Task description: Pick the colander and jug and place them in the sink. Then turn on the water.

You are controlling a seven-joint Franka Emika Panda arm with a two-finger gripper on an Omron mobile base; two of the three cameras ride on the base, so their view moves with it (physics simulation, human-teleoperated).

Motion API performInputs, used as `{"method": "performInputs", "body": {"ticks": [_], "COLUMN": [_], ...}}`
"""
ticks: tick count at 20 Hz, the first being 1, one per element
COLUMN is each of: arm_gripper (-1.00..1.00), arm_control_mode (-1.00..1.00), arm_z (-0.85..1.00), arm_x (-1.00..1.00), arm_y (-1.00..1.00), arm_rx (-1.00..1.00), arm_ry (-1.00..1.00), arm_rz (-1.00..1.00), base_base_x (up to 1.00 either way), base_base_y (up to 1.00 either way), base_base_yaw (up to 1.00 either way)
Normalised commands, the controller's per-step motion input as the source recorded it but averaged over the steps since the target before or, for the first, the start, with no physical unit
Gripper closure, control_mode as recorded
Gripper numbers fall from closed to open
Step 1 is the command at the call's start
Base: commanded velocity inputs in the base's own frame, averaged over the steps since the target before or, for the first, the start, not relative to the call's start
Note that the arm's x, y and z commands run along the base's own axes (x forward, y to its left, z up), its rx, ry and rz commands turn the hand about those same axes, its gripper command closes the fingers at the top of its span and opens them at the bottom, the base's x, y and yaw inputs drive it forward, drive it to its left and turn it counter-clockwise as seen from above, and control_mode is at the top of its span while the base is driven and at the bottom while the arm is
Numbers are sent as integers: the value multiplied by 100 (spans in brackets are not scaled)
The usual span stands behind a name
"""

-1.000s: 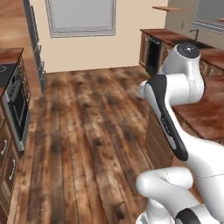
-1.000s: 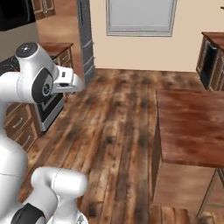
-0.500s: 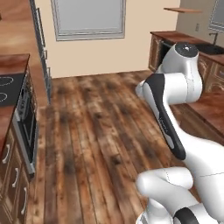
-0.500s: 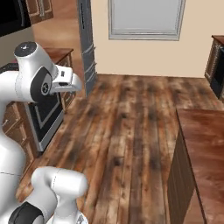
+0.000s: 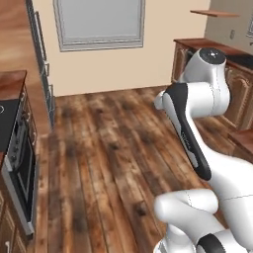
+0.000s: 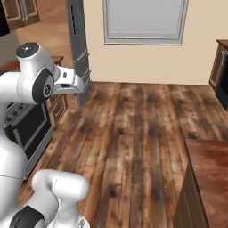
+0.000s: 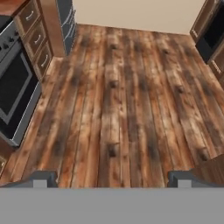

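gripper [image 7: 111,177] spread wide, empty, over bare wood floor [image 7: 122,96] | oven [image 7: 13,92] at 9 o'clock in hand view | colander, jug, sink: cannot place them | step: likely travel; keep arm tucked, clear counter corner [image 6: 209,178] at 4 o'clock

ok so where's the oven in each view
Left base view: the oven is at the left edge, in the lower half.
Right base view: the oven is at the left, just below the middle.
Hand view: the oven is at the left edge, in the upper half.
Shared landmark: the tall grey fridge beyond it.
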Motion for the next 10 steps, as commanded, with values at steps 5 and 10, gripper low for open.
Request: {"method": "performInputs", "body": {"ticks": [5, 10], "arm_gripper": [-100, -100], "arm_control_mode": [100, 100], "arm_z": [0, 0], "arm_x": [0, 0], "arm_y": [0, 0], "arm_rx": [0, 0], "arm_ry": [0, 0], "arm_rz": [0, 0], "base_base_x": [97, 66], "base_base_y": [5, 17], "base_base_yaw": [-31, -61]}}
